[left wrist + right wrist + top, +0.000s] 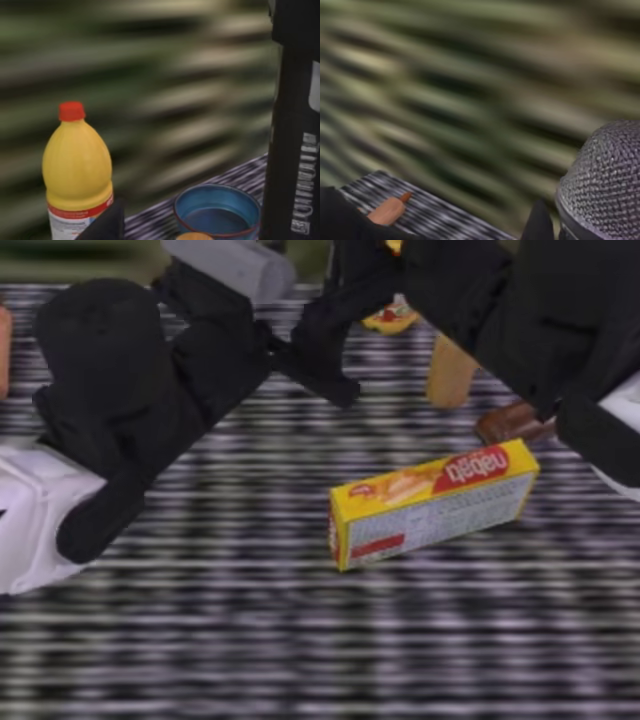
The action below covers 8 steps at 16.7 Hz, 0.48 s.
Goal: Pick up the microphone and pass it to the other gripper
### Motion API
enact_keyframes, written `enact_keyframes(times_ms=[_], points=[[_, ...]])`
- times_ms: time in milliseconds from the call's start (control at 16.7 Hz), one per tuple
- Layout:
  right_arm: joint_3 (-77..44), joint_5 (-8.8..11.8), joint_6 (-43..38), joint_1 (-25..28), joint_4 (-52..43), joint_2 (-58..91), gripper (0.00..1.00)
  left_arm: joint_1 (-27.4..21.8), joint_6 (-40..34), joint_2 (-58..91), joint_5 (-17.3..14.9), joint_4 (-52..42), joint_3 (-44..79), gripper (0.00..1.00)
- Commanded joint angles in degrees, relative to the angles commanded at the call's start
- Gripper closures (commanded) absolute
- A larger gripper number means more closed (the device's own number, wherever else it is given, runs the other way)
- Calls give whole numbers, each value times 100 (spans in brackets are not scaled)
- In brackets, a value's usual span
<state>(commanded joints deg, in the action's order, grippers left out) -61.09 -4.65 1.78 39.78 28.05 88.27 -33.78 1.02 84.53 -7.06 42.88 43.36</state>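
Observation:
The microphone is raised off the table between my two arms. Its grey mesh head [605,182] fills the near corner of the right wrist view. A black handle with pale lettering [295,150] stands close in the left wrist view. In the top view my left gripper [285,345] and right gripper [328,328] meet above the table's upper middle. The right gripper's fingers [540,225] stand apart, with only striped cloth and a tan object lying on it between them and the head beside one. One left finger [106,226] shows and the other is hidden, so its grip is unclear.
A yellow biscuit box [435,502] lies right of centre on the striped cloth. Under the right arm are a tan cylinder [450,370], a brown item [510,422], a yellow bottle with a red cap [75,170] and a blue bowl [217,212]. An orange object [387,210] sits at the far left edge.

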Motion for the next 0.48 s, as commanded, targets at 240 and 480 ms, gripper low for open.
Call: enact_keyframes(times_ms=[240, 480], points=[[328, 368, -21, -326, -20, -356, 100, 171, -10, -924, -87, -182, -714, 0], [527, 596, 1, -544, -23, -584, 100, 257, -11, -1446, -162, -263, -1147, 0]])
